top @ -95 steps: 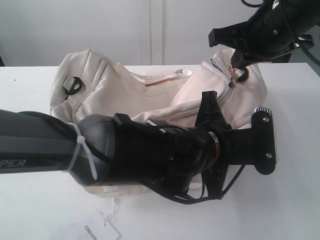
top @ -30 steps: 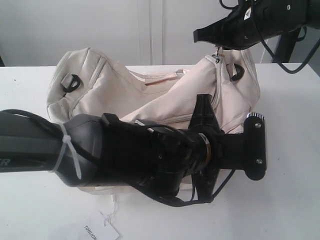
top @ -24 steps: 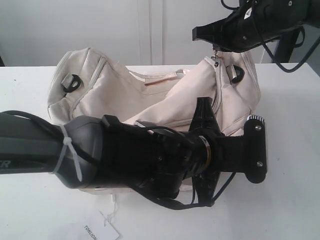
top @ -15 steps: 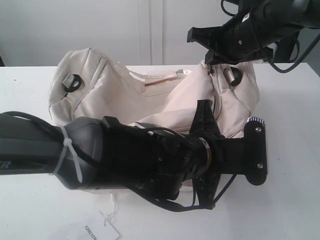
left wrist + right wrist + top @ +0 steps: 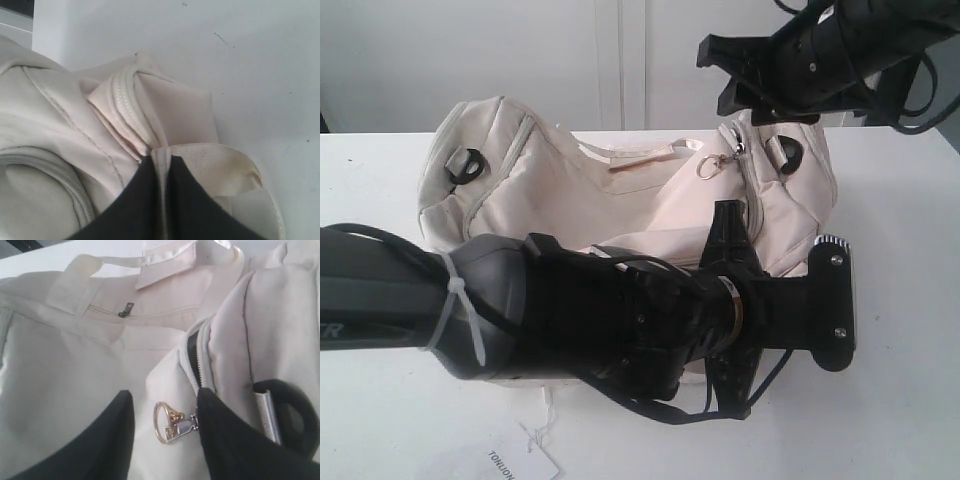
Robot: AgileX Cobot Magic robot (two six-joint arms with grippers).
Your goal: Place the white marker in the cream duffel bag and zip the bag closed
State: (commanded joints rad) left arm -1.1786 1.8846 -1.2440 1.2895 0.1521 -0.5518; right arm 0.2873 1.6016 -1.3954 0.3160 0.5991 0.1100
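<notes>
The cream duffel bag (image 5: 580,200) lies across the white table. Its gold ring zipper charm (image 5: 708,167) hangs loose near the right end. My right gripper (image 5: 720,75) hovers open just above that end. In the right wrist view the gold ring (image 5: 165,422) lies free on the fabric between the open right gripper's (image 5: 165,395) fingers, touching neither. My left gripper (image 5: 160,159) is shut on a fold of the bag's cream webbing strap (image 5: 220,167) at the bag's end. The left arm (image 5: 570,310) hides the bag's front. The white marker is not in view.
A flat white paper tag (image 5: 520,462) lies by the table's front edge. Black D-rings sit at the bag's left end (image 5: 463,165) and right end (image 5: 790,148). The back pocket zip (image 5: 127,309) shows in the right wrist view.
My right gripper, earlier shut on the zipper charm and drawing it leftward along the bag's top, has opened. The ring now hangs free. The left arm has barely moved.
</notes>
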